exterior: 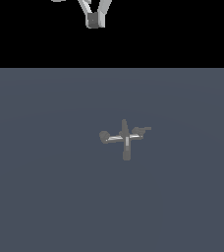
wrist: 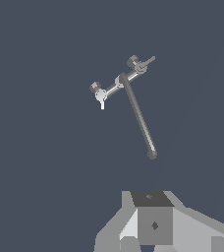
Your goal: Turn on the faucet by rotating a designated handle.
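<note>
progress: not begun | gripper (exterior: 94, 20) high above, well apart from faucet (exterior: 126, 138); jaw state unclear | handle (exterior: 144, 130) untouched; approach, contact, rotation remain

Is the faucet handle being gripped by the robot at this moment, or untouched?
Untouched. The gripper hangs far from the faucet, and the handle has nothing on it. Whether the jaws are open cannot be told.

- I see the faucet (exterior: 126, 138), a small dark grey cross, upright on the floor.
- Its handle (exterior: 144, 130), tab-tipped, points to the exterior view's right.
</note>
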`<state>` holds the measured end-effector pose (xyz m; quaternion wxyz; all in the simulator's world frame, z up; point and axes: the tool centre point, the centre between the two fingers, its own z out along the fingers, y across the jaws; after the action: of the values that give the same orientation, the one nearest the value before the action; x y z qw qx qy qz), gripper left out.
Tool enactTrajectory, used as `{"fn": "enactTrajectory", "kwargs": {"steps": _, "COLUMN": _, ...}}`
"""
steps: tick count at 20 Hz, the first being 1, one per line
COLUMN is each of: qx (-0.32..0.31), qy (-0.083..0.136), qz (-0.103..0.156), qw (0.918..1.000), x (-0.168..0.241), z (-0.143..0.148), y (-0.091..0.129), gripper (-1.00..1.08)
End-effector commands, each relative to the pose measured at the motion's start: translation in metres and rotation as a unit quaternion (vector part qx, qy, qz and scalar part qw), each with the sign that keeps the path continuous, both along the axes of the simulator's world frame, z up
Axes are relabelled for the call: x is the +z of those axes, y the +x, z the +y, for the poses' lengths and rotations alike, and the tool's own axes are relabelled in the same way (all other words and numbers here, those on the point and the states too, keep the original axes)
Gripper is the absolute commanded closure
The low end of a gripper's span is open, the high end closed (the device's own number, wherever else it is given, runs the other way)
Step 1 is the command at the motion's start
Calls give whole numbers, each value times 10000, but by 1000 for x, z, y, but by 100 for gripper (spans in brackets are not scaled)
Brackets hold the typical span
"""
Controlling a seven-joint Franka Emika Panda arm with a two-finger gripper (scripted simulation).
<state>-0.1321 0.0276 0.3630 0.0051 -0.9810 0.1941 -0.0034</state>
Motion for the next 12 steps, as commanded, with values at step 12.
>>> {"fn": "enactTrajectory", "kwargs": {"steps": 12, "qx": -1488, "qy": 8, "qz": 14, "qw": 9889, "x": -91, "z": -19, "y": 81, "gripper": 108}}
